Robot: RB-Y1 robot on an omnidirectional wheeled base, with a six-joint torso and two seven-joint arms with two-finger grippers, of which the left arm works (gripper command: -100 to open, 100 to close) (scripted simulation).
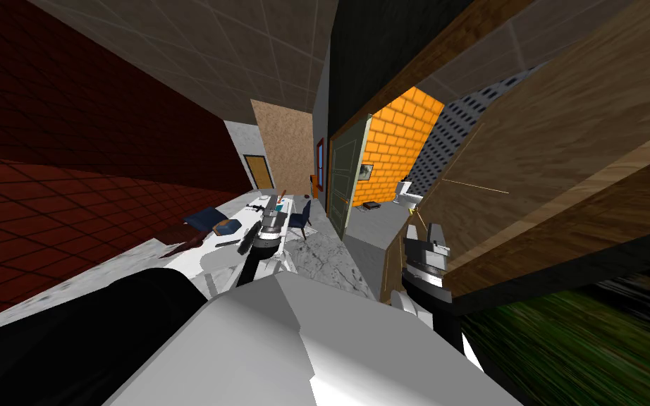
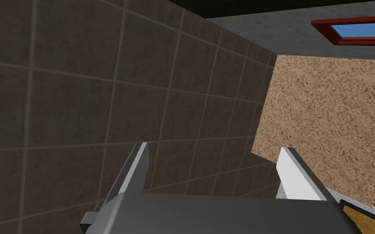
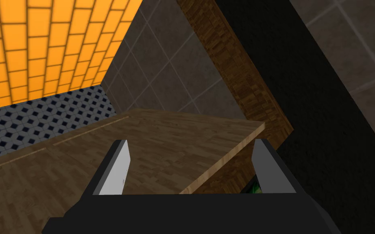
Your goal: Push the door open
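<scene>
Right wrist view: I'm pointing the right gripper (image 3: 191,142), fingers spread, at the door (image 3: 162,134).
Left gripper (image 2: 214,147) is hanging spread too, well apart from it.

Brown wood-grain door panel (image 3: 150,142), orange brick-pattern wall (image 3: 40,48), blue-and-white diamond-patterned surface (image 3: 40,118), dark red gridded wall (image 1: 70,141), grey-brown square-tiled surface (image 2: 81,101), speckled tan wall (image 2: 333,113)

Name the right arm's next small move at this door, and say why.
Probably press the right gripper forward against the wooden door, keeping on its face rather than its light edge. Its open fingers point at the panel near that edge, and the door is ajar, with an orange brick wall showing past it.
</scene>
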